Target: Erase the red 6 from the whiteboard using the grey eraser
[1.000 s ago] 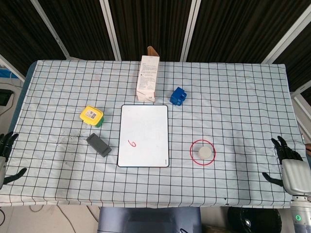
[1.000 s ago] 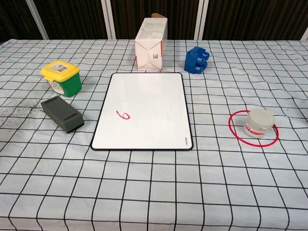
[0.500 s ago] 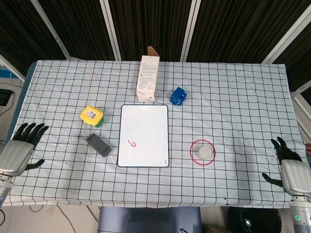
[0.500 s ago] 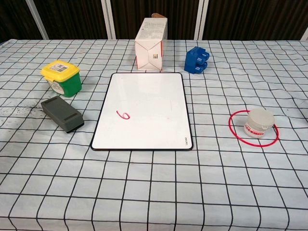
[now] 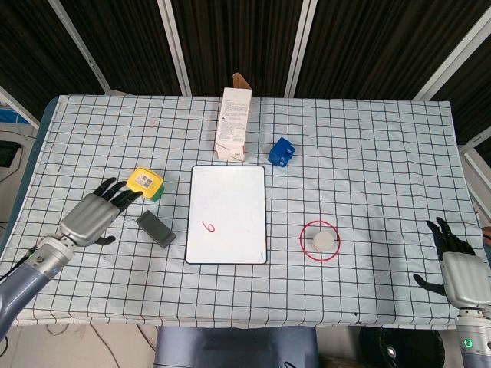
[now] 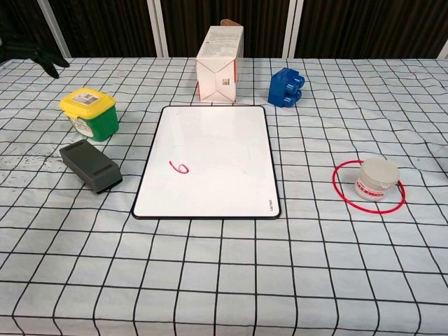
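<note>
The left hand (image 5: 96,214) hovers with fingers spread, empty, near the desk's (image 5: 368,153) left edge, just beside the grey eraser (image 5: 156,229). The whiteboard (image 5: 228,201) lies mid-desk, red 6 (image 5: 207,227) intact. The right hand (image 5: 456,264) rests spread and empty at the right edge.

Left hand (image 6: 31,54) (fingertips only) cut by frame edge.

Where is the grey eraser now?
In the head view, the grey eraser lies left of the whiteboard, just below the yellow-lidded tub, beside the open left hand.
</note>
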Controlling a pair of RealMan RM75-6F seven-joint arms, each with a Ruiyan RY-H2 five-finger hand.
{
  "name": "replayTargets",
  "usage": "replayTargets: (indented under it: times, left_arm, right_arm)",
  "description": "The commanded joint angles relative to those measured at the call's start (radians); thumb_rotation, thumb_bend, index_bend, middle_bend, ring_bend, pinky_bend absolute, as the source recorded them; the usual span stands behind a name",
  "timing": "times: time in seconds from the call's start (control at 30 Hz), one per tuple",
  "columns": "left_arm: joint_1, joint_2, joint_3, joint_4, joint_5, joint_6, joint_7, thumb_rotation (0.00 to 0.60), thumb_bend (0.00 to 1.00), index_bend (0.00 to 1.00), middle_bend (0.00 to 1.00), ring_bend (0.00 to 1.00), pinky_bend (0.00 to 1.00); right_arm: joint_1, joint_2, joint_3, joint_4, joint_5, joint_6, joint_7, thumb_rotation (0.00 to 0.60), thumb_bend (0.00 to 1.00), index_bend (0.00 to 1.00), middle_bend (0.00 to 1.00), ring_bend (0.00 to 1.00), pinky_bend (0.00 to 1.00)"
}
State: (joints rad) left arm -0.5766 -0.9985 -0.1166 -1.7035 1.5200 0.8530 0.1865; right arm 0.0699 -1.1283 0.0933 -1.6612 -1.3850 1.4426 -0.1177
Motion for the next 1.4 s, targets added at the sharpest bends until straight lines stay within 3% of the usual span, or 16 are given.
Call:
replayTargets:
  times: [0.03,0.3,0.63,1.4]
  left_arm:
    - [-0.039,-0.039,-0.01,0.018,-0.024,-0.043,0.004,0.6,0.11,0.14,0.19,0.0,0.0]
    - [-0.091,-0.126,-0.006,0.085,-0.028,-0.085,-0.008,0.6,0.13,0.25,0.25,0.0,0.0]
    - [-0.125,-0.211,0.019,0.166,-0.037,-0.106,0.006,0.6,0.13,0.24,0.26,0.0,0.0]
    - [-0.159,-0.261,0.07,0.23,-0.081,-0.125,0.027,0.6,0.13,0.3,0.32,0.0,0.0]
  right_arm:
    - [0.0,0.001,0.0,-0.002,0.003,-0.002,-0.001,0.6,0.0,0.1,0.06,0.22,0.26]
    - [0.002,0.004,0.0,-0.006,0.01,-0.009,0.0,0.6,0.0,0.1,0.06,0.22,0.26]
    - [0.003,0.008,0.001,-0.01,0.018,-0.016,-0.001,0.6,0.0,0.1,0.06,0.22,0.26]
    - [0.005,0.01,0.002,-0.014,0.028,-0.021,-0.001,0.6,0.0,0.1,0.06,0.22,0.26]
